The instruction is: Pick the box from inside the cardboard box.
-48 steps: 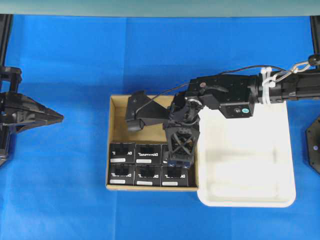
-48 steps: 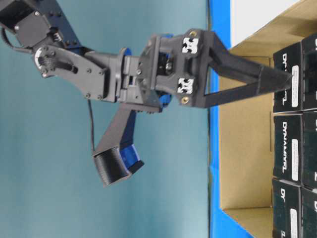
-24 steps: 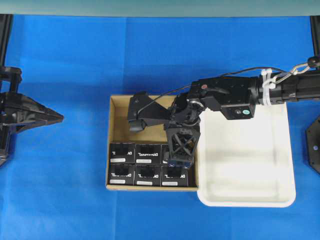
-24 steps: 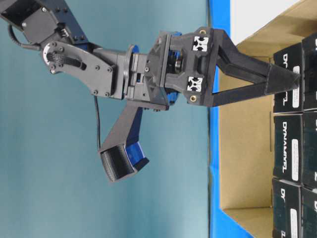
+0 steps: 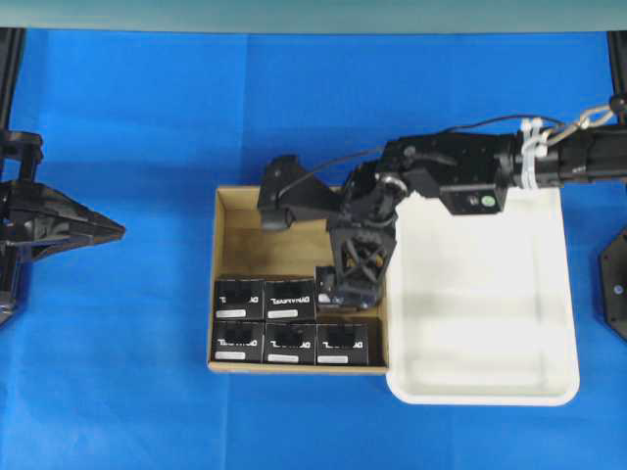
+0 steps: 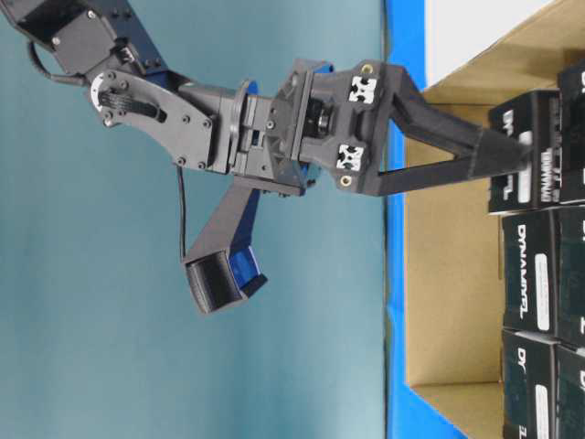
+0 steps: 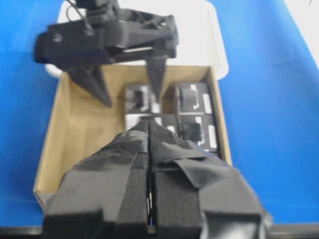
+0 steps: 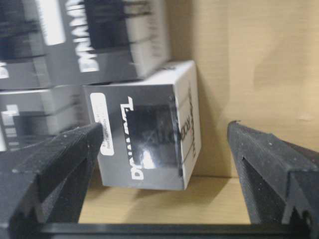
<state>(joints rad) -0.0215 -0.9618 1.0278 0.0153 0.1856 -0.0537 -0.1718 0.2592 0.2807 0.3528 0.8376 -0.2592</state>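
Right gripper (image 8: 164, 164): seen closest in its own wrist view; jaws spread wide, one dark finger (image 8: 55, 164) at the left edge, the other at the right, nothing clamped between them.
Box (image 8: 144, 134): small black carton with white lettering and a white label, tilted out of line with its neighbours, lying between the spread fingers; the left finger is touching or just beside its labelled end, the right finger stands clear of it with bare cardboard floor between.
Box location: inside the cardboard box (image 5: 235, 235), at the right end of the upper row of cartons, close to the wall nearest the tray; in the table-level view it sits skewed against the fingertip.
Other cartons (image 5: 265, 333): five more black cartons in two rows along the near wall of the cardboard box, flat and squared up.
Cardboard box floor: far half bare tan cardboard.
Right arm (image 5: 460, 176): reaches in from the right of the overhead view, across the tray, wrist angled down into the cardboard box.
Tray (image 5: 490, 323): white plastic, touching the right wall of the cardboard box.
Left gripper (image 5: 98, 230): well apart at the left edge of the overhead view, over blue cloth (image 5: 127, 117); its taped fingers pressed together, holding nothing.
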